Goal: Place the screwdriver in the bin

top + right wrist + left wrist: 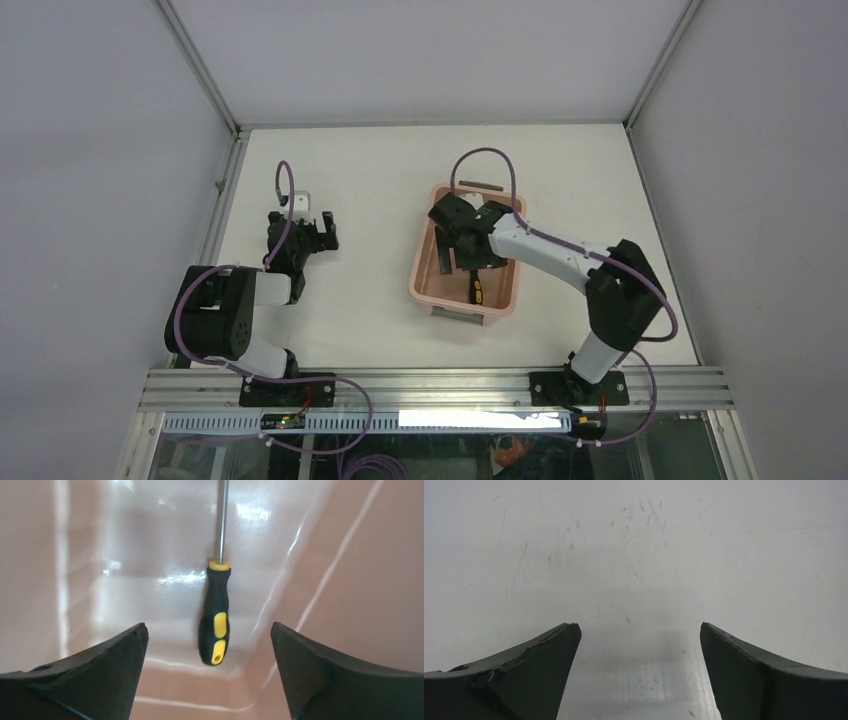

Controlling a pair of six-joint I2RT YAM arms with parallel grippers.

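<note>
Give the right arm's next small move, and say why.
Probably lift the right pincer straight up out of the bin: the screwdriver lies free on the bin's floor and the pincer is open, clear of it, so the placing looks done.

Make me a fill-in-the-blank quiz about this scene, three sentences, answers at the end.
1. The screwdriver lies inside the salmon-pink bin; its handle is yellow and ____.
2. The right gripper above it has its jaws ____.
3. The left gripper, over the white table, holds ____.
Missing words: black; open; nothing.
</note>
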